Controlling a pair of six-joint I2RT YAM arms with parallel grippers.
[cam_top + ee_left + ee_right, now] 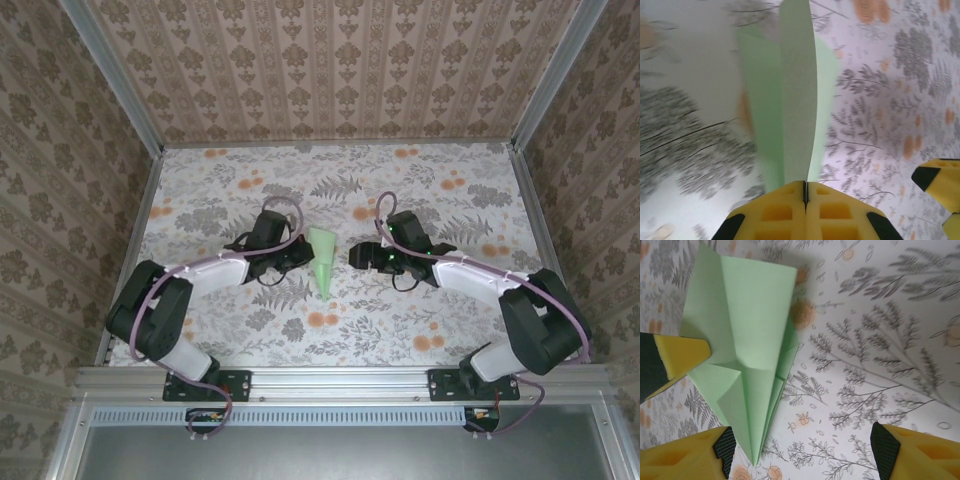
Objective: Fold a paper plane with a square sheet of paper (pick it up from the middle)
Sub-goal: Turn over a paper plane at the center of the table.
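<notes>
The left arm [165, 300] reaches from the near-left corner of the worktop [220, 180] towards the middle. Its gripper, the left gripper [297, 256], is closed tight. In its own wrist view the two yellow fingers [775, 212] meet with no gap, and a strip of pale green paper comes up out of the seam between them. It is pinching the paper plane [322, 260] by its left side.

The plane sits about the middle of the worktop, between the two grippers, seen against the flowered cloth [440, 200]. It is a narrow dart. Its broad end faces the far edge and its point faces the near edge. From the right wrist the folds are plain: a centre crease, layered flaps, and the left gripper's yellow tip [677, 357] touching the left wing. I cannot tell whether the plane lies flat or is lifted a little off the cloth.

Just right of the plane is the right gripper [357, 257], facing it with the fingers spread wide [802, 445] and holding nothing. The plane's point lies out beyond its fingers, nearer one of them, without touching either. The right arm [520, 310] runs back from there to the near-right corner.
</notes>
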